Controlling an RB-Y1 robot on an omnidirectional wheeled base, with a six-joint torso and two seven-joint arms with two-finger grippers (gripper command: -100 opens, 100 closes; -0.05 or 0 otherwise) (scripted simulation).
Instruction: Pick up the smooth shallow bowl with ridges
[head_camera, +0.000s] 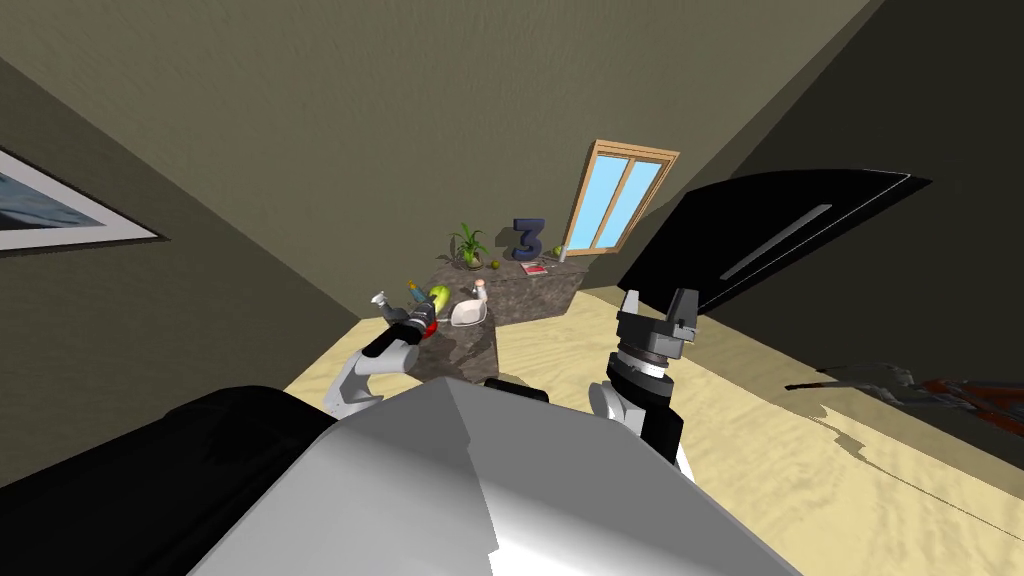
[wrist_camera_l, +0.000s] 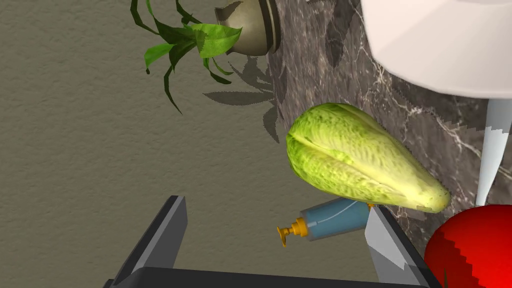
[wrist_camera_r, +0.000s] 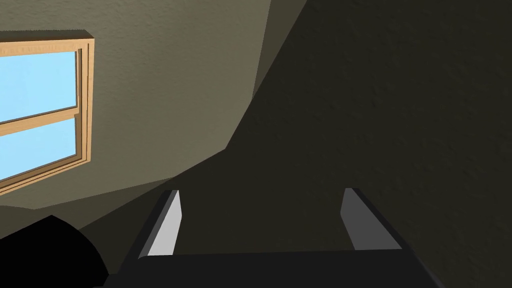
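Lying on a dark veined counter (head_camera: 540, 295), a pale green head of lettuce (wrist_camera_l: 355, 157) is taken as the reference point.

Task item: the white bowl (wrist_camera_l: 440, 45) sits on the counter just beside the lettuce, on the side away from the wall. Its outer wall is smooth and plain; ridges cannot be made out. Nothing touches it.

Left gripper (wrist_camera_l: 276, 205): its fingers stand wide apart and hold nothing. It is short of the lettuce, on the side opposite the bowl, with the olive wall beyond it.

Other items near the lettuce:
- A blue bottle (wrist_camera_l: 332, 220) with an orange pump stands upright just beside the lettuce, between it and the left gripper. No label print can be read.
- A red round object (wrist_camera_l: 475, 250) lies close to the lettuce's narrow end.
- A potted plant (wrist_camera_l: 200, 40) stands farther along the counter, by the wall.

Writing: a dark blue figure "3" (head_camera: 528, 238) stands upright at the far end of the counter, well apart from the lettuce. A red-covered booklet (head_camera: 535, 268) lies flat near it; its print is too small to read.

Right gripper (wrist_camera_r: 262, 192): raised well apart from the lettuce on the robot's right, blades spread, empty.
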